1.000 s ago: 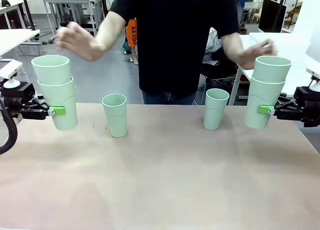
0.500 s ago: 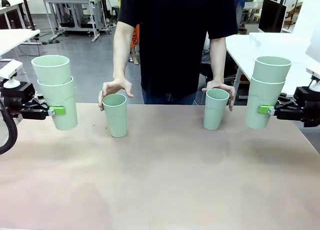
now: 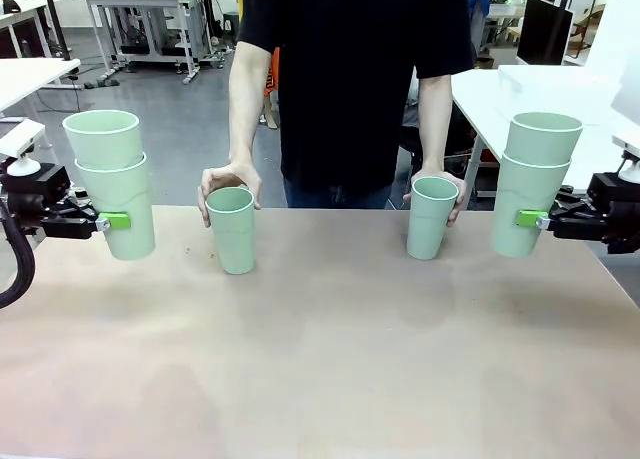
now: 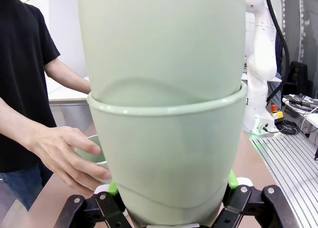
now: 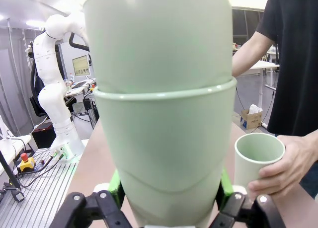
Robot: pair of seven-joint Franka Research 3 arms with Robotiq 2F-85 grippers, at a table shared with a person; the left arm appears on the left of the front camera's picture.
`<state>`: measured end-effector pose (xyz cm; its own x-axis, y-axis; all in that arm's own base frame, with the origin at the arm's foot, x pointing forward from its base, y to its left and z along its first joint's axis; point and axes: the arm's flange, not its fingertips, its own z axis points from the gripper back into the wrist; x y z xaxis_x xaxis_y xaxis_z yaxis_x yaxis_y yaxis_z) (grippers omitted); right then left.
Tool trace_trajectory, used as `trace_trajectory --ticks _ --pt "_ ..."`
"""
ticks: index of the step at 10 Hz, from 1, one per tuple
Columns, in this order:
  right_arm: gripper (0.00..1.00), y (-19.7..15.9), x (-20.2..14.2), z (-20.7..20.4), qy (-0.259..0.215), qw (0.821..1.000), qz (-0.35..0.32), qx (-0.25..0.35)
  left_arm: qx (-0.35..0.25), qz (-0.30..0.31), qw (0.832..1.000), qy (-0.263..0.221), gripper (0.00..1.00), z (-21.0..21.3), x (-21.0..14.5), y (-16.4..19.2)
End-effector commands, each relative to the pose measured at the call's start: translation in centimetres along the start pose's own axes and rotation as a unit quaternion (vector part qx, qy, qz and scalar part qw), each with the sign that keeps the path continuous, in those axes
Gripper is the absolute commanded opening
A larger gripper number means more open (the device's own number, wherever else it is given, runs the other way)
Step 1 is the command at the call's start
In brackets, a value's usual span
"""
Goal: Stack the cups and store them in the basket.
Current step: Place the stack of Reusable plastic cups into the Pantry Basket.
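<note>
**Stacking step, two cups left to nest.** Nearest you, the left gripper (image 4: 171, 208) is clamped on the lower wall of the left stack (image 4: 164, 138), which is two cups nested and upright. The right gripper (image 5: 169, 205) grips the right stack (image 5: 164, 133) the same way. Both stacks sit at the outer sides of the table (image 3: 320, 379). Their bases clear it.

Farther on, the left loose cup (image 3: 231, 229) and the right loose cup (image 3: 432, 217) stand on the table, well apart. At the far edge, one of the person's hands (image 3: 228, 179) curls behind the left cup's rim, and the other hand (image 3: 448, 187) wraps the right cup.

By judgement, four of the six cups are nested and storing has not begun. The next move calls for holding each stack steady and level to receive a third cup.

The wrist views show green pads pressing both sides of each stack, and fingers (image 5: 278, 171) touching the loose cup. The front view shows the spacing across the table.
</note>
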<state>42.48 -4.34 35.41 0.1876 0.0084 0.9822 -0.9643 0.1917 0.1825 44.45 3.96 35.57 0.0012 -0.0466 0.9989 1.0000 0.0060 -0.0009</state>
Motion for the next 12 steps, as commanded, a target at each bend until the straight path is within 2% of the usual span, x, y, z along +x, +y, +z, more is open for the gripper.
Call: trace_trajectory --ticks 1,12 --pt "0.86 -0.14 0.47 -0.11 0.002 1.0 0.005 0.002 0.001 -0.004 1.0 -0.002 0.85 0.02 0.24 -0.06" --pt "0.86 -0.14 0.47 -0.11 0.002 1.0 0.005 0.002 0.001 -0.004 1.0 -0.002 0.85 0.02 0.24 -0.06"
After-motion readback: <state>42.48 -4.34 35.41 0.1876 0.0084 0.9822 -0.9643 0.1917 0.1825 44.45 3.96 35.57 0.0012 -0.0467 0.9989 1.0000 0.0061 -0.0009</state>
